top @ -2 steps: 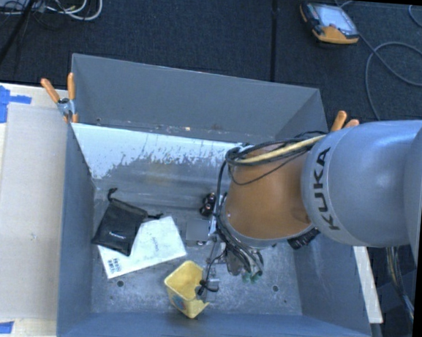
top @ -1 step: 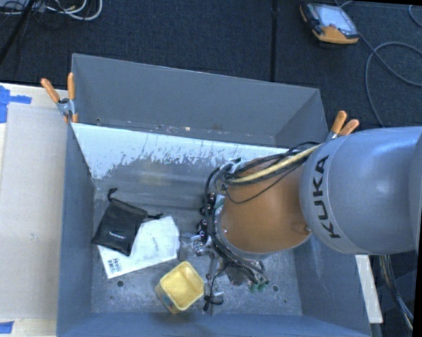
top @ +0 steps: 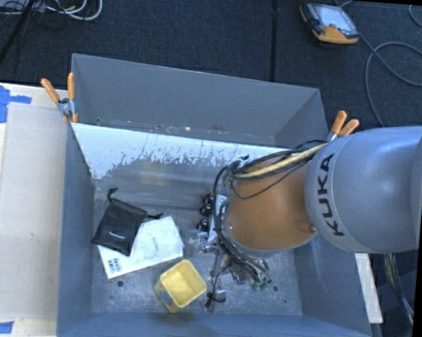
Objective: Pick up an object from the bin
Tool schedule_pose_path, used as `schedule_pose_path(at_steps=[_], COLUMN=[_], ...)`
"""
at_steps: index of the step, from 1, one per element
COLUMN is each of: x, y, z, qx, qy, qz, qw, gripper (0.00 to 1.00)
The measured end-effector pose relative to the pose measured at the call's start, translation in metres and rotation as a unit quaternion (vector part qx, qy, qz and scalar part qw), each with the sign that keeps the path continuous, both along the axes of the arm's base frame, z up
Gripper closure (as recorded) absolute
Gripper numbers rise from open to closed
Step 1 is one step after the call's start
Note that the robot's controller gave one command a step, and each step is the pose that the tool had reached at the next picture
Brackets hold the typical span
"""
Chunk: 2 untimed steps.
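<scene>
Overhead, slightly oblique, above bin (top: 194,105)

The bin (top: 194,111) is matt grey sheet metal, scratched bright on the wall behind the jaws and speckled on the floor. Just left of the jaws of the gripper (top: 217,293), the yellow tub (top: 181,285) looks like smooth matt plastic; further left, the white packet (top: 157,241) is crinkled paper or film and the black pouch (top: 121,226) is matt and soft-looking. The orange cover (top: 266,213) above the jaws is smooth and slightly glossy.
</scene>
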State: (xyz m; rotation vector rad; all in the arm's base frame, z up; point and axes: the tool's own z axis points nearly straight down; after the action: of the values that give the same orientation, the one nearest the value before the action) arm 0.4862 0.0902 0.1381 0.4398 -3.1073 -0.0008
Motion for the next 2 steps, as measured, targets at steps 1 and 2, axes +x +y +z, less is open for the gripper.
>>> schedule_pose_path(at_steps=[1, 2], x=[-0.008, -0.005], y=[0.021, 0.039], z=[-0.036, -0.06], qx=[0.0, 0.0], qy=[-0.0015, -0.0163], qz=[-0.047, 0.029], qw=[0.9989, 0.9995], gripper=[0.0, 1.0])
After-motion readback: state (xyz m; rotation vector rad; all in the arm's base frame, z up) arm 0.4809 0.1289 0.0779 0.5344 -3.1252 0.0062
